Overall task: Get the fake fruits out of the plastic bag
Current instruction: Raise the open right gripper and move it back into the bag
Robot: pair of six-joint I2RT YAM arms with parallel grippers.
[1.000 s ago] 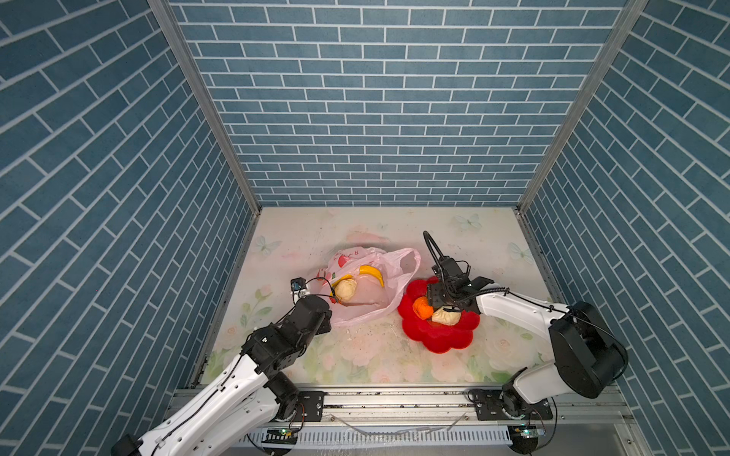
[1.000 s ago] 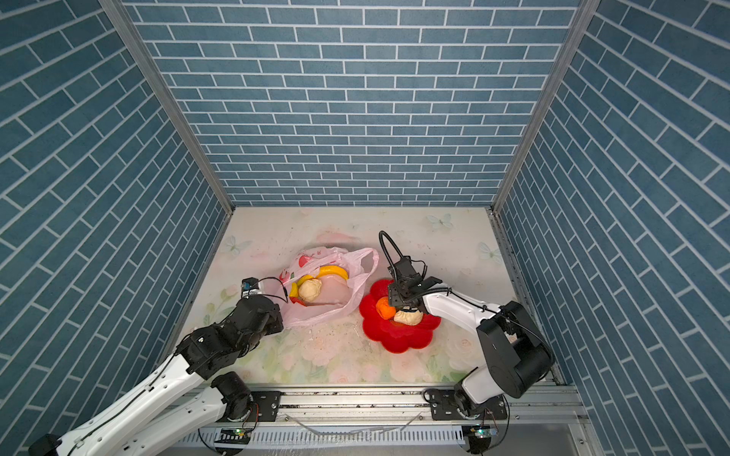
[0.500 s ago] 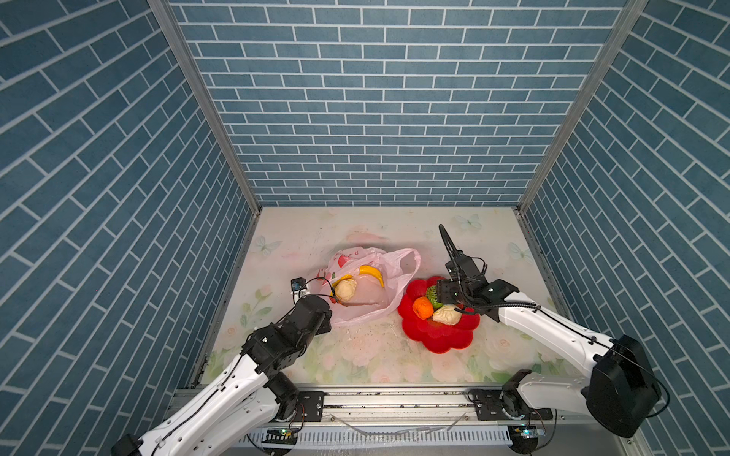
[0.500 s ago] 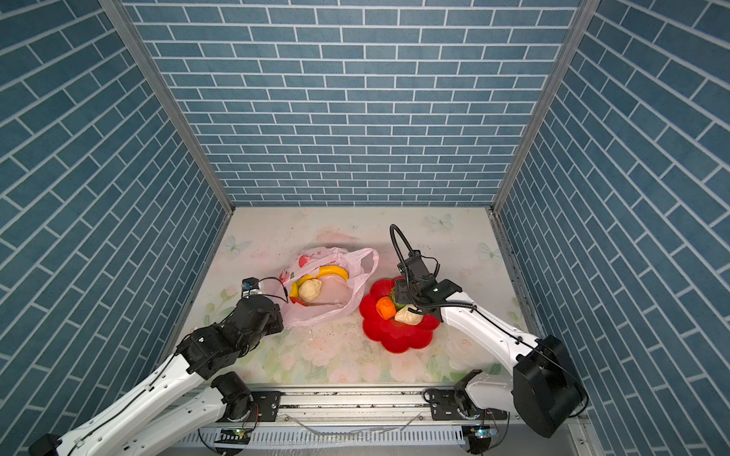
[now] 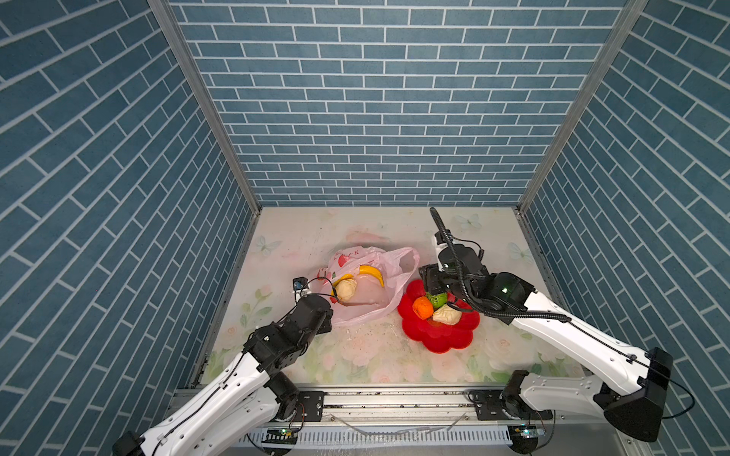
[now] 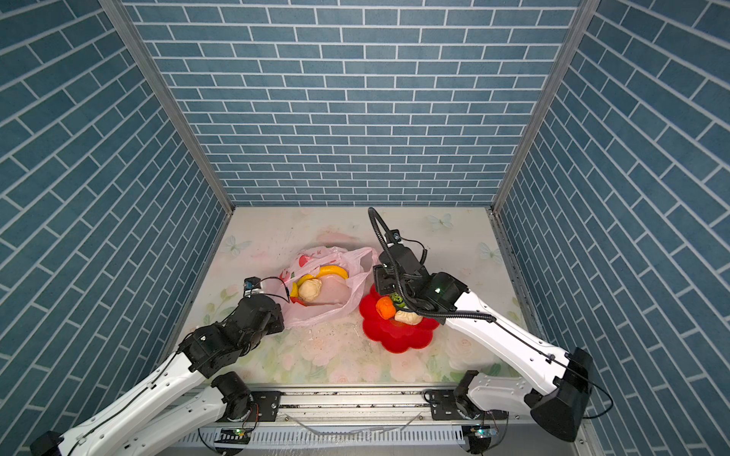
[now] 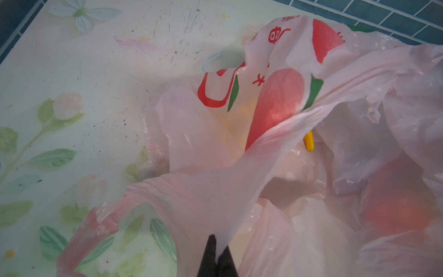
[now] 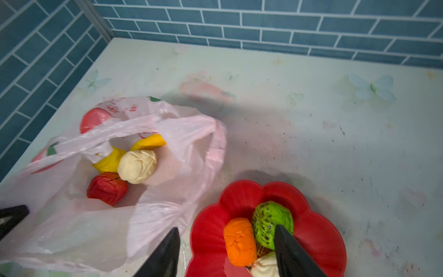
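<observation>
**Fake fruits divided between bag and dish, with both hands at the bag's side**

The plastic bag point(image 5: 367, 312) lies crumpled about the middle of the surface point(image 5: 316, 237), slightly toward its left edge, with its mouth open upward. A fold of the bag's rim is pinched between the fully closed fingers of the left hand point(image 7: 217, 257), and the film is drawn taut from that pinch.

Four of the fake fruits are seen inside the bag, packed against one another:
- the banana point(image 8: 148, 142)
- a yellow fruit point(image 8: 109, 163)
- a cream lumpy fruit point(image 8: 137, 165)
- a wrinkled red fruit point(image 8: 106, 188)

The red dish point(image 8: 318, 230) is set just beside the bag, on the side toward the right edge of the surface. Three fruits are contained in it, all touching:
- an orange fruit point(image 8: 239, 242)
- a green fruit point(image 8: 272, 221)
- a second cream fruit point(image 8: 265, 267)

The right hand point(image 8: 227, 227) is held above the part of the dish nearest the bag. Its jaws are set well apart and nothing is gripped. In the right wrist view the orange fruit is seen below the gap between the fingers.
</observation>
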